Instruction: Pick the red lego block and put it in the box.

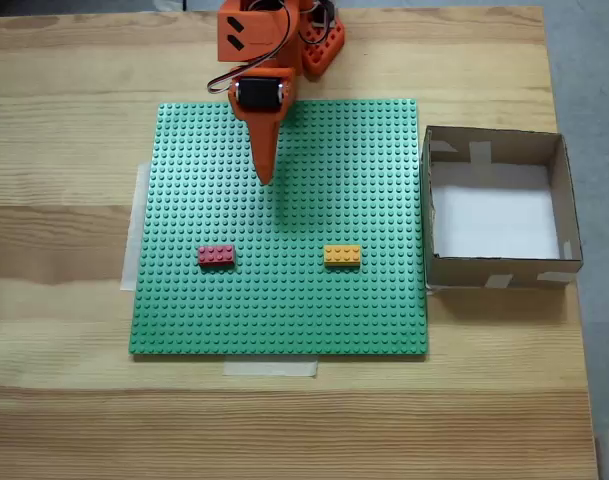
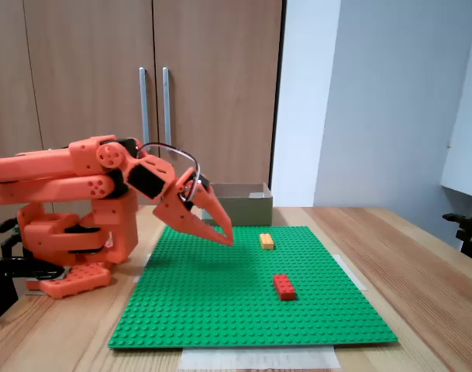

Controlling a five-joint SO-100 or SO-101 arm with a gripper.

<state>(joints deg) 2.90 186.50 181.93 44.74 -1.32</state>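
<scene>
The orange arm (image 2: 73, 194) sits on the left, its gripper (image 2: 225, 236) pointing down just above the green mat (image 2: 220, 310). The red block (image 2: 284, 287) lies near, the yellow block (image 2: 267, 241) farther back. The box (image 2: 243, 203) stands far behind.

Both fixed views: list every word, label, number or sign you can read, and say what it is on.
None can be read.
Red brick, yellow brick, green baseplate: studs only, any stud lettering too small to tell.
Box: plain cardboard and blank tape patches.
Arm and tool: no print seen.
Cabinet doors: no labels.
</scene>
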